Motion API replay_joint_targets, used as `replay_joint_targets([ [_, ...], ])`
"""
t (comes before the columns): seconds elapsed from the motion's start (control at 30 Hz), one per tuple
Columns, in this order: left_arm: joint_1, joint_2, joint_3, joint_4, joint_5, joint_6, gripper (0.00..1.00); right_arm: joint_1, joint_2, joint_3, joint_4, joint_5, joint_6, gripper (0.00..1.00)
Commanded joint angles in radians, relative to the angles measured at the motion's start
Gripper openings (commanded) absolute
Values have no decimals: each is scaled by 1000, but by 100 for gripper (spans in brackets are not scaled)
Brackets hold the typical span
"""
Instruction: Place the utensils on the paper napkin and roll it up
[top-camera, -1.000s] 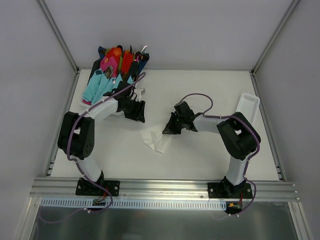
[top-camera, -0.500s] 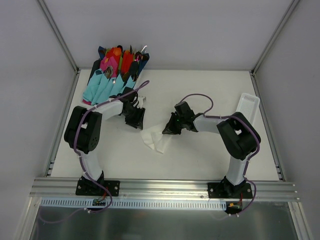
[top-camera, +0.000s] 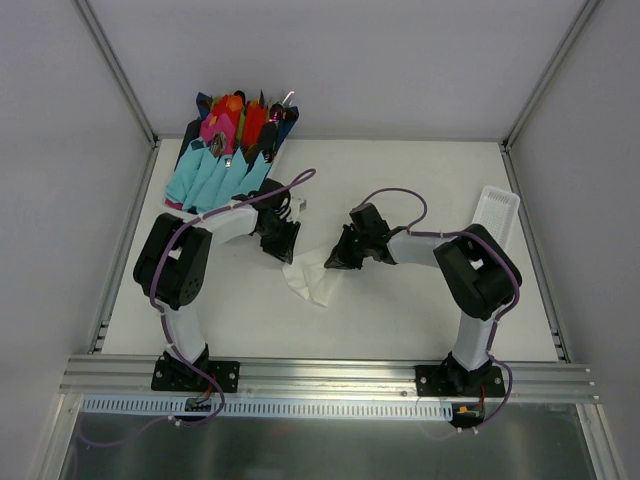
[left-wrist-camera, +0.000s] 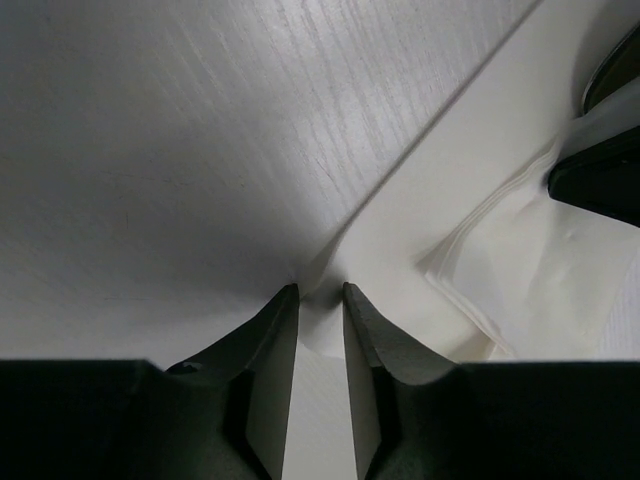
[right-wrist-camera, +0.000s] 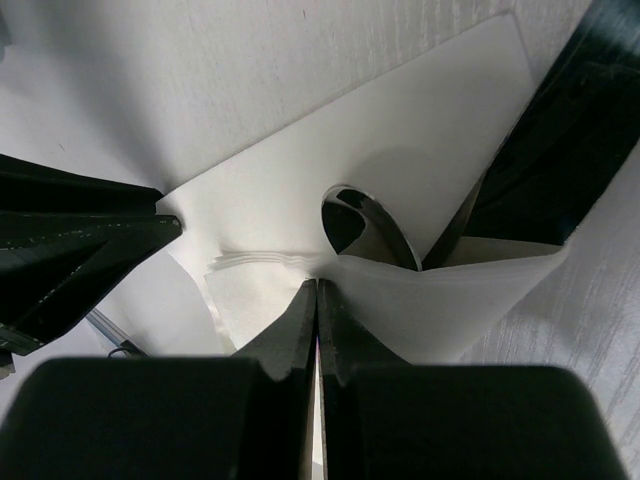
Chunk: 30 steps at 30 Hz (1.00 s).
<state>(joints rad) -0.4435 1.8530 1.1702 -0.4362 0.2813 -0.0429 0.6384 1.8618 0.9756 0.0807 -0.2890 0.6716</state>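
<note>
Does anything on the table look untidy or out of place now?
Yes. The paper napkin is not flat: it lies rumpled, one edge pinched up and folded over by the right gripper, its layers fanned apart. A utensil peeks from under that fold.

Your white napkin (top-camera: 306, 281) lies rumpled mid-desk, its thin layers fanned apart at one edge and one flap lifted off the surface. Under that raised flap you see a dark, glossy spoon (right-wrist-camera: 362, 226), only its bowl showing, resting on the sheet.
</note>
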Motion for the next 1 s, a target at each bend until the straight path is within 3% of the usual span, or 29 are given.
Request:
replay_joint_targets([
  [0.0,-21,78,-27,-68,-30,18,24,4,36,-38,-87,50,-12,0],
  [0.23,-20,55,0,-88,18,14,0,4,37,-44,-87,50,-12,0],
  [0.6,-32,-63,94,-98,246,-32,0,4,34,-57,-88,56,-10,0],
  [0.97,-103,0,123,-91,452,-103,0,3,36,-66,-87,60,-3,0],
])
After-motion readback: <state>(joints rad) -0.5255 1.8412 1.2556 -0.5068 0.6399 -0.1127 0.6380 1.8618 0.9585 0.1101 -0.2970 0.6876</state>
